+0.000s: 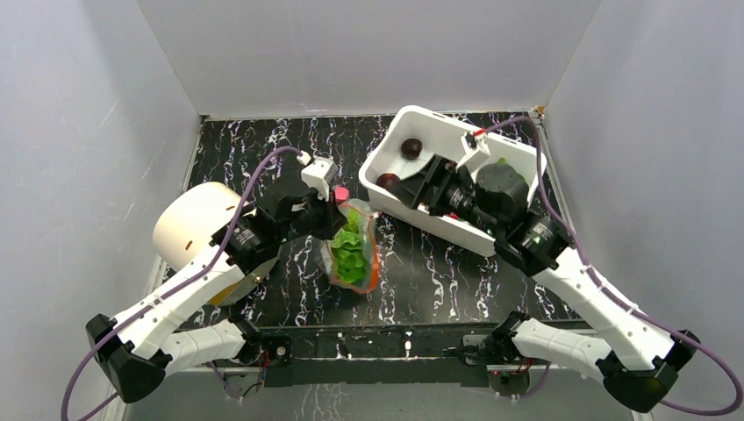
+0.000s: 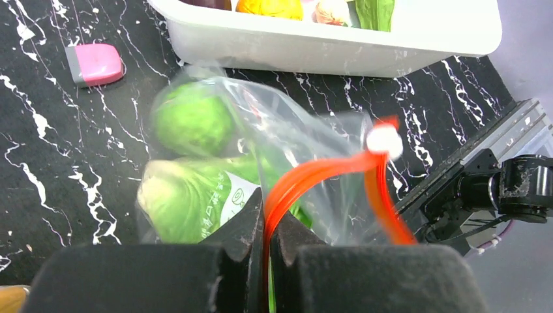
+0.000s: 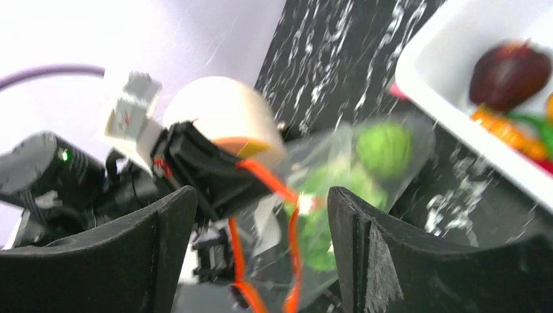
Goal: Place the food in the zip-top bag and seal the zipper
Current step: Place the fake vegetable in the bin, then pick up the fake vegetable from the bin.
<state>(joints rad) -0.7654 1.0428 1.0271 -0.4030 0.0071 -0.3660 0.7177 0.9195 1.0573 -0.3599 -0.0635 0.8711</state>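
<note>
The clear zip-top bag point(image 1: 349, 250) hangs above the middle of the table, with the pale-green cabbage point(image 2: 189, 202) and a green ball point(image 2: 192, 120) inside. My left gripper point(image 2: 267, 238) is shut on the orange-red zipper point(image 2: 313, 173) at one end of the mouth; the strip loops out to a white slider point(image 2: 383, 140). In the top view my left gripper point(image 1: 338, 217) is at the bag's upper end. My right gripper point(image 3: 261, 241) is open and holds nothing. It faces the bag point(image 3: 339, 189) from over the tub, apart from it. More food lies in the tub: dark purple rounds point(image 1: 411, 147), an orange piece point(image 2: 269, 8), a mushroom point(image 2: 331, 12).
The white tub point(image 1: 526, 153) stands at the back right, with my right gripper point(image 1: 412, 186) over its near end. A cream cylinder point(image 1: 195, 224) sits at the left beside the left arm. A pink block point(image 2: 94, 64) lies on the black marbled table point(image 1: 421, 272).
</note>
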